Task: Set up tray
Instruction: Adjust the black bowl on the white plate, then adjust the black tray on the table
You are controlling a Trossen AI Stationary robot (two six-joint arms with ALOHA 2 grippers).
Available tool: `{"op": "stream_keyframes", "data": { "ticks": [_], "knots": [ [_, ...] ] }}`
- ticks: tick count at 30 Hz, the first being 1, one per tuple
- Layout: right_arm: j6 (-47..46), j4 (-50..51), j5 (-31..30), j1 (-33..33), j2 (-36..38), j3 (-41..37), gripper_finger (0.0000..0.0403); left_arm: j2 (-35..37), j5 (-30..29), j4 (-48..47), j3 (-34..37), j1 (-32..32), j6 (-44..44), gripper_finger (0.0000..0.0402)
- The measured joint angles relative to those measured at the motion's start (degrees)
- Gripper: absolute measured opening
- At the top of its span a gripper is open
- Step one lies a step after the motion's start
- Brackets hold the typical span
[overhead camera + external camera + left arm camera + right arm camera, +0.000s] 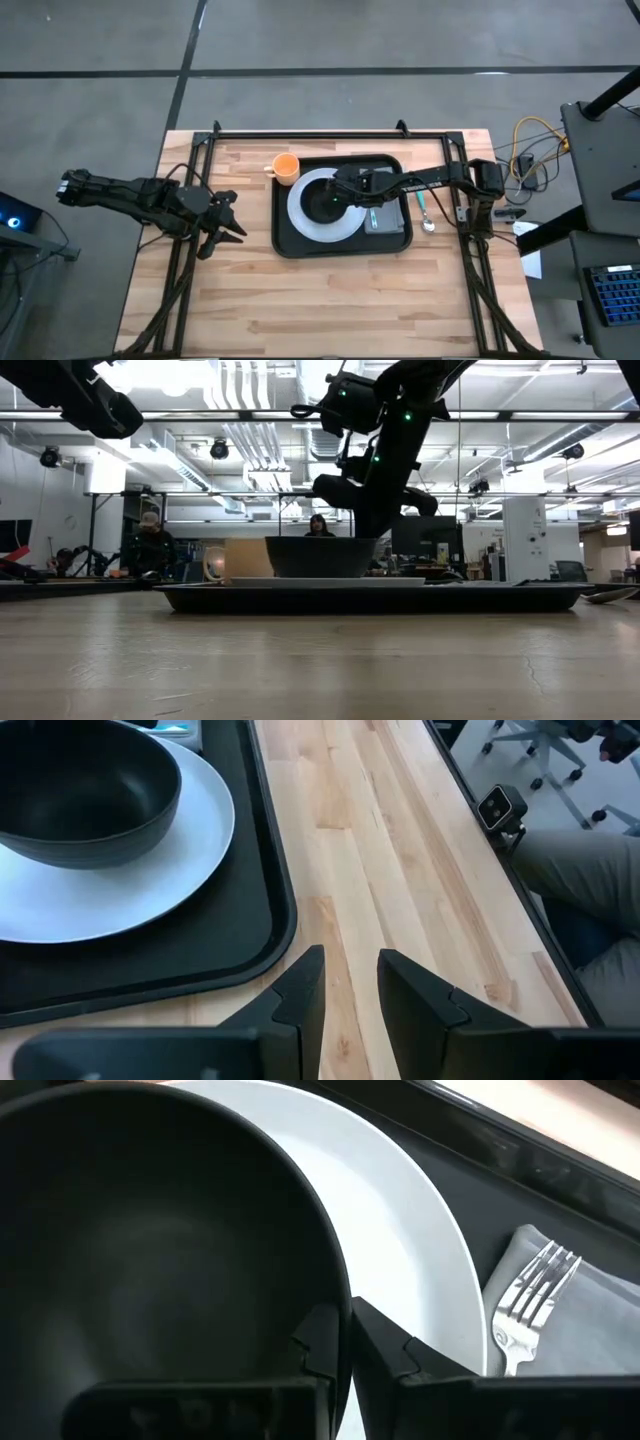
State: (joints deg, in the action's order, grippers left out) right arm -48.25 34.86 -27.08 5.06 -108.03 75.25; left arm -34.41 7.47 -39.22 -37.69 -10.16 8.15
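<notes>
Progress is looking well advanced, as far as you can judge. The tray [343,207] is sitting near the middle of the surface [330,300], a little toward twelve o'clock, and it is already carrying a white plate [303,222] on its nine o'clock half. A black bowl [150,1240] is resting on that plate, and your right hand [345,1342] is pinching the bowl's rim, one finger inside and one outside, so the bowl looks like the step you are working on now; you are probably just setting it down and have yet to let go. At the tray's three o'clock side a grey napkin [575,1330] is lying with a fork [525,1305] on top of it.

An orange cup [286,166] is sitting on the tray in its ten o'clock corner, and a spoon [425,214] is still off the tray, on the bare wood just past its three o'clock edge. You will likely be bringing the spoon in next.

Your left hand [350,992] is waiting over the wood at the tray's nine o'clock side, fingers slightly apart and holding nothing.
</notes>
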Motion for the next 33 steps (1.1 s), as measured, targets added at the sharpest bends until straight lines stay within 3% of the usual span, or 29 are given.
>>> {"op": "stream_keyframes", "data": {
  "ticks": [18,22,26,29,33],
  "knots": [
    [4.1,1.1,-1.3,0.0,0.8,1.4,0.0080,0.0,1.4,0.0,0.0,0.0,0.1,0.0076],
    [5.0,3.2,-1.9,-0.2,4.4,3.3,0.0093,0.0,-2.0,0.0,0.0,-0.1,1.6,0.0076],
    [1.0,13.1,-8.0,-2.3,9.7,3.1,0.0107,-0.8,-6.6,1.0,0.7,0.0,2.0,0.0076],
    [-5.1,23.9,-12.3,-4.5,13.2,1.8,0.0121,-0.2,-4.1,2.1,2.2,0.0,-2.2,0.0076],
    [-10.8,29.6,-13.8,-7.9,18.2,-2.4,0.0139,6.4,-1.2,4.8,4.4,-0.1,-2.7,0.0076]
  ]
}}
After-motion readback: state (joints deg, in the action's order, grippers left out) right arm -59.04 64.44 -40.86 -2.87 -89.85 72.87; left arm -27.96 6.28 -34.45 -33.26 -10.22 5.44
